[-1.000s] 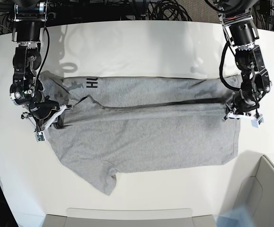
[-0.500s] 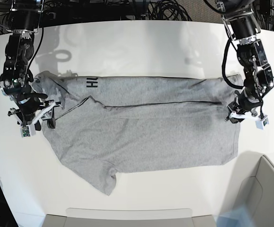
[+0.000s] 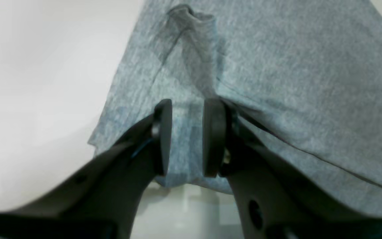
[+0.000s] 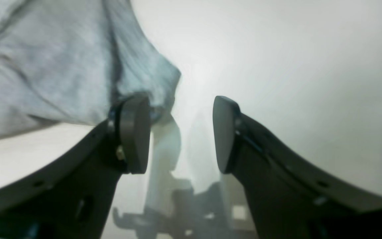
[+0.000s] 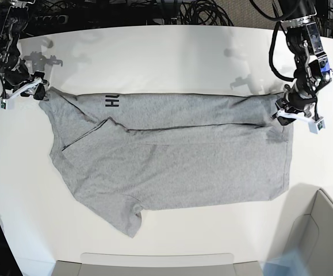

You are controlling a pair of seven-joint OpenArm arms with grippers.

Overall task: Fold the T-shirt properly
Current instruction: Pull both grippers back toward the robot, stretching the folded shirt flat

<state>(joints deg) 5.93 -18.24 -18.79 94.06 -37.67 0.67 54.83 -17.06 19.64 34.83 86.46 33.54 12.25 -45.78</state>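
Note:
The heather-grey T-shirt [image 5: 172, 161] lies flat on the white table [image 5: 154, 52], its upper part folded over lengthwise, with black letters [image 5: 112, 102] showing near the far left. My left gripper [image 5: 297, 119] is over the shirt's right hem corner. In the left wrist view [image 3: 187, 136] its jaws stand a narrow gap apart over the grey cloth [image 3: 310, 83]. My right gripper [image 5: 21, 95] is at the far left sleeve corner. In the right wrist view [image 4: 181, 132] it is open, with one finger beside the sleeve edge [image 4: 45, 66] and bare table between the jaws.
A grey bin [image 5: 321, 241] stands at the front right corner and a grey tray edge [image 5: 154, 265] runs along the front. Black cables [image 5: 195, 11] lie behind the table's far edge.
My right gripper has left the collar area and moved back and left to the sleeve corner. The cloth there has flattened. My left gripper has shifted back along the right hem.

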